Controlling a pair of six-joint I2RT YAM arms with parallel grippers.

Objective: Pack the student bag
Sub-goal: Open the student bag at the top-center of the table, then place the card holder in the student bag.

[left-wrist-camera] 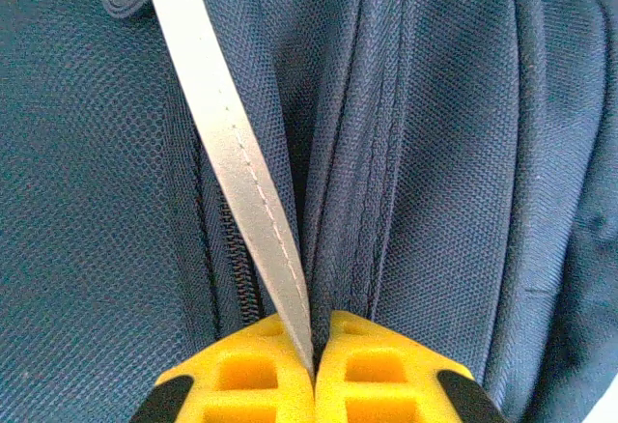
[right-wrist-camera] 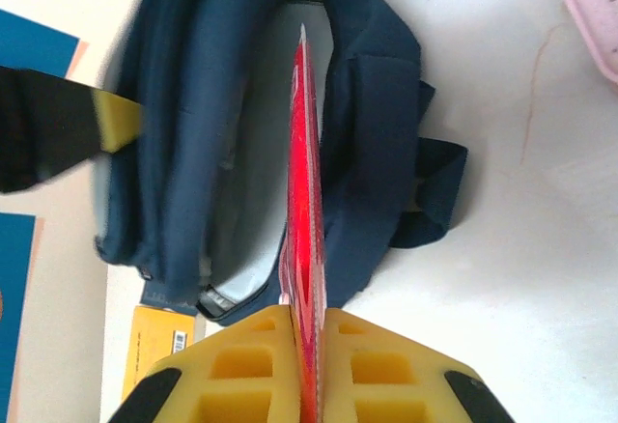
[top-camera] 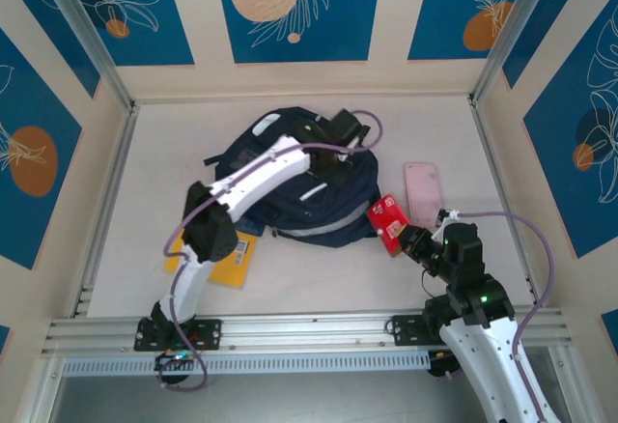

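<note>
The student bag, dark navy with silver stripes, lies in the middle of the table. My left gripper reaches over its top. In the left wrist view this gripper is shut, pinching a fold of the student bag together with its silver reflective stripe, beside a zip. My right gripper is at the bag's right side, shut on a flat red packet. The right wrist view has that gripper holding the red packet edge-on in front of the bag's open mouth, where pale grey lining shows.
A pink flat case lies on the table right of the bag. A yellow book sticks out from under the bag's left side, below the left arm's elbow. Enclosure walls stand on three sides and an aluminium rail runs along the near edge.
</note>
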